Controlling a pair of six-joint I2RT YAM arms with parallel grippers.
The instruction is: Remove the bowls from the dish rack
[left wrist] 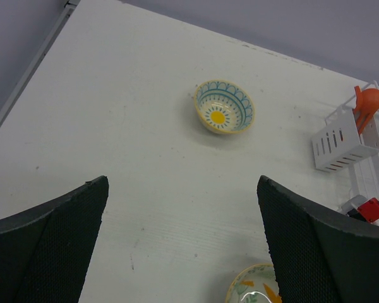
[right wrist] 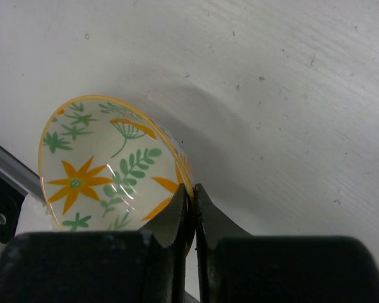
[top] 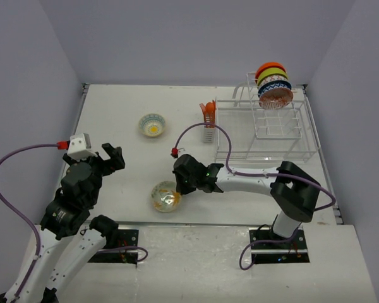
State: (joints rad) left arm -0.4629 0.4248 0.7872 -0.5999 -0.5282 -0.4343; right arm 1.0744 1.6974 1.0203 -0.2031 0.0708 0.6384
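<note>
Right claw [right wrist: 191, 211] pinched shut on floral bowl [right wrist: 107, 177] rim, low over table [top: 114, 113] near edge, likely for set-down clear of rack [top: 265, 136]. Left claw [left wrist: 183, 240] wide open, empty. Stacked bowls [top: 273, 85] sit racked, far right.

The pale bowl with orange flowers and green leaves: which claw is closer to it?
Right. The right gripper is shut on the rim of the pale orange-flowered bowl; the open left gripper hangs apart from it, off to its left.

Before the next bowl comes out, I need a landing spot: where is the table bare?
Bare table left of the blue-patterned bowl, and between it and the floral bowl. Crowded by the dish rack and utensil holder.
</note>
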